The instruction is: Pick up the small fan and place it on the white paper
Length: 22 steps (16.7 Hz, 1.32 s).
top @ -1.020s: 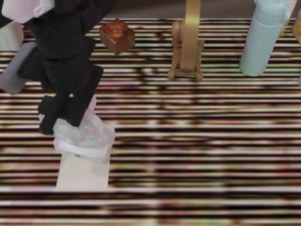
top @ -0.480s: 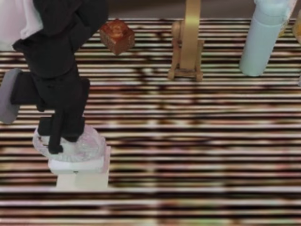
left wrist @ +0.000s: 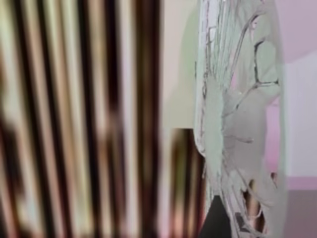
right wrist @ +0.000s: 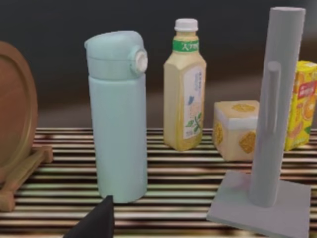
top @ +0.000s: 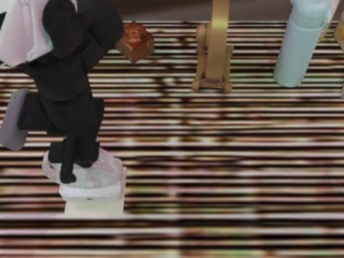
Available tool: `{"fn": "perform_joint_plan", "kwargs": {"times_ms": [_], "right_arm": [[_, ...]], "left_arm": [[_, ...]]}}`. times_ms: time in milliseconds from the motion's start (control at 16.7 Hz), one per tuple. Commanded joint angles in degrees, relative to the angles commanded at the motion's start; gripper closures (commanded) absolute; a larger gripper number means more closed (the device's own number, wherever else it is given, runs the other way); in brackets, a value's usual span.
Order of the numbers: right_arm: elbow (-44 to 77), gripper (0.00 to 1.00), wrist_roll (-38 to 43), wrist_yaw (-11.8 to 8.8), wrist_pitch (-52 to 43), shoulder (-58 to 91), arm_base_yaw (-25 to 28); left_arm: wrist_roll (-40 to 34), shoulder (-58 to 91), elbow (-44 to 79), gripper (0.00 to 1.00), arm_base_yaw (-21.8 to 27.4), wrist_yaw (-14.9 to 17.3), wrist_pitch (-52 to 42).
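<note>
The small fan (top: 102, 171) stands upright at the table's left, its round grille head above a white base, on the white paper (top: 94, 208). My left gripper (top: 75, 164) reaches down from above, its dark fingers closed across the grille head, shut on the fan. In the left wrist view the fan's grille (left wrist: 237, 124) fills the right side very close up, with one dark fingertip (left wrist: 215, 225) at its lower edge. My right gripper (right wrist: 99, 220) is parked out of the top view, far from the fan.
Along the back edge stand a reddish-brown cube (top: 134, 40), a wooden stand (top: 215, 54) and a tall pale-blue bottle (top: 298, 48). The right wrist view also shows a yellow drink bottle (right wrist: 185, 89), a patterned box (right wrist: 237, 129) and a grey post on a plate (right wrist: 272, 124).
The left gripper carried the tilted fan toward the front, turned it upright and set it over the white paper. Over the last half second it barely moved.
</note>
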<state>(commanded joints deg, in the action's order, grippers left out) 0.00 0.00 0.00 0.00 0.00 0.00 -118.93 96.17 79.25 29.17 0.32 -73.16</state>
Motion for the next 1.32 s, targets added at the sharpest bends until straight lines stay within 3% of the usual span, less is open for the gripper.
{"fn": "perform_joint_plan", "kwargs": {"times_ms": [360, 1140, 1320], "right_arm": [[0.00, 0.00, 0.00, 0.00, 0.00, 0.00, 0.00], [0.00, 0.00, 0.00, 0.00, 0.00, 0.00, 0.00], [0.00, 0.00, 0.00, 0.00, 0.00, 0.00, 0.00]], "left_arm": [[0.19, 0.36, -2.17, 1.00, -0.15, 0.13, 1.84], [0.19, 0.36, -2.17, 0.02, -0.15, 0.13, 1.84], [0.19, 0.36, -2.17, 0.00, -0.15, 0.13, 1.84]]}}
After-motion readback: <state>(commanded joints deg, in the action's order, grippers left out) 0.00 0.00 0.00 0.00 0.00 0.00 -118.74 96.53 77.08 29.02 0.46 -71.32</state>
